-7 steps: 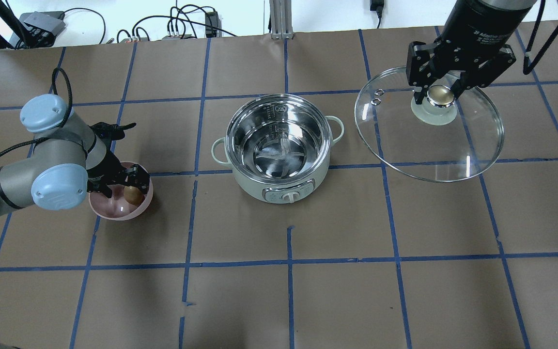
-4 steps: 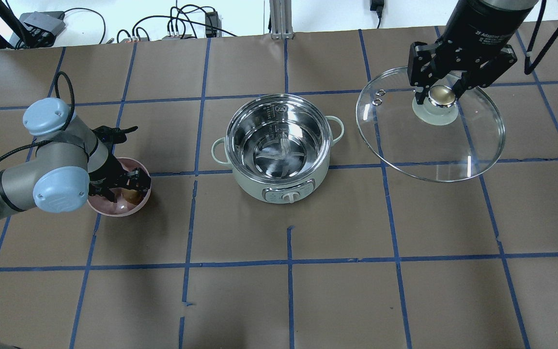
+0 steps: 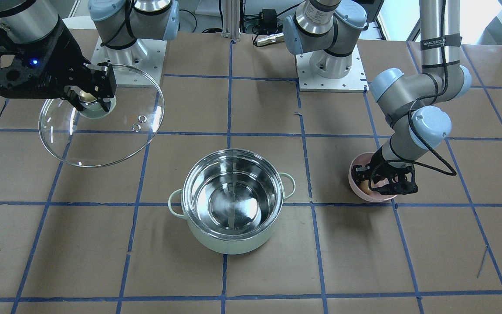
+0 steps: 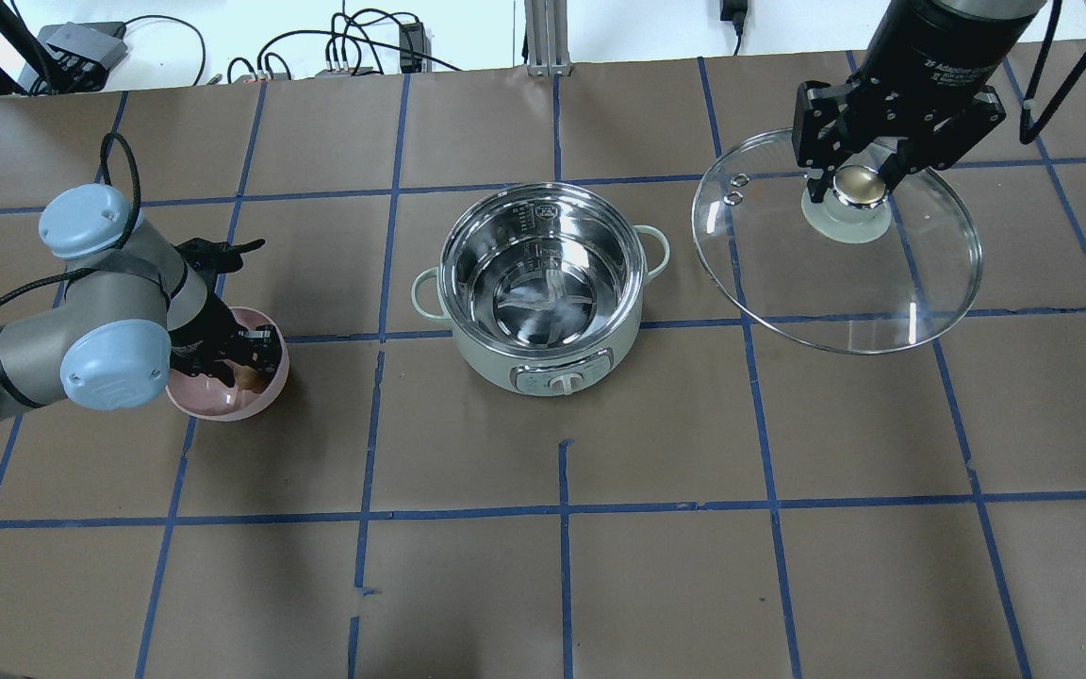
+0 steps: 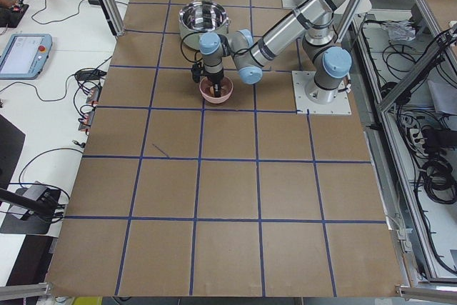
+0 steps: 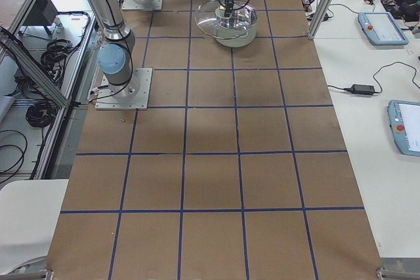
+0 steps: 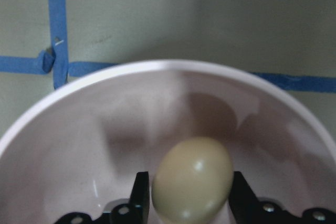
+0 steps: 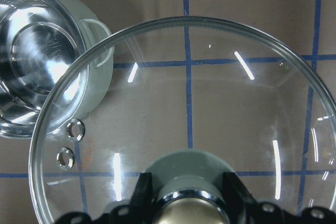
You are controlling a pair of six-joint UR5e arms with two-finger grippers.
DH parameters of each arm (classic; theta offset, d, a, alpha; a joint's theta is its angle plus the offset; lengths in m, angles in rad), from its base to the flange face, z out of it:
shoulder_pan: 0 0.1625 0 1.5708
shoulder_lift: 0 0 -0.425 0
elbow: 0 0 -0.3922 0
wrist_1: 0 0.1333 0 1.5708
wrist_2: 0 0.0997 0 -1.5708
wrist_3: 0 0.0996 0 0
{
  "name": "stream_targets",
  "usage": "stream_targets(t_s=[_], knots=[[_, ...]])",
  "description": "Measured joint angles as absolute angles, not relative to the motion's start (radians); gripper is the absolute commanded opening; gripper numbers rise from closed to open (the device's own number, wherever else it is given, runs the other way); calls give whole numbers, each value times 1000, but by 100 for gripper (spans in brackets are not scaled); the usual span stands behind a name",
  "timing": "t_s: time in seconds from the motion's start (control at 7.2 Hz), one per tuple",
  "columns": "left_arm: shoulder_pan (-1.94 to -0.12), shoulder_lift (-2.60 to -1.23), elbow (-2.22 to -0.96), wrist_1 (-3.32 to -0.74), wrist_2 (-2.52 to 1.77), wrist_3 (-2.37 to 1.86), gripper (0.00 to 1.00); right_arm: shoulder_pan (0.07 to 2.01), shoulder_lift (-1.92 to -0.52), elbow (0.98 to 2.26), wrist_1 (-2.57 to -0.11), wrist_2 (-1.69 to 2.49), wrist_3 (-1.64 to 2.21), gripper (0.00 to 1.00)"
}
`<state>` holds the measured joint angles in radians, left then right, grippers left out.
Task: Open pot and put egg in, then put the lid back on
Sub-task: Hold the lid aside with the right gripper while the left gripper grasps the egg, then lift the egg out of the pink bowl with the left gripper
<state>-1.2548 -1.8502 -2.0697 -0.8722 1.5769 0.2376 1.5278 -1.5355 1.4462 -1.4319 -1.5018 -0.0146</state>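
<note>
The mint-green pot (image 4: 543, 363) stands open and empty at the table's middle; it also shows in the front view (image 3: 229, 244). The tan egg (image 7: 191, 179) lies in a pink bowl (image 4: 213, 401). My left gripper (image 4: 246, 368) reaches down into the bowl, and its fingers (image 7: 140, 198) are closing on both sides of the egg. My right gripper (image 4: 859, 184) is shut on the cream-gold knob of the glass lid (image 4: 835, 283). It holds the lid in the air, tilted, to the right of the pot. The lid also shows in the right wrist view (image 8: 210, 103).
The pink bowl (image 3: 364, 196) sits on the brown paper left of the pot, about one grid square away. Blue tape lines cross the table. Cables and a power strip (image 4: 81, 42) lie beyond the far edge.
My left gripper has sunk deeper into the pink bowl and now covers most of the egg. The bowl has shifted slightly left. The right gripper with the lid has hardly moved.
</note>
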Motion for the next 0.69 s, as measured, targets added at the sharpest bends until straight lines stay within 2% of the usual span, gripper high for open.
stream_targets(t_s=[0.56,0.69], knots=[[-1255,-1847,-2068,-867,1575,241,14,1529,-1537,1444,-1434,-1501,-9,26],[-1255,-1845,-2068,-866,1575,242,9,1529,-1537,1444,-1434,-1500,-8,26]])
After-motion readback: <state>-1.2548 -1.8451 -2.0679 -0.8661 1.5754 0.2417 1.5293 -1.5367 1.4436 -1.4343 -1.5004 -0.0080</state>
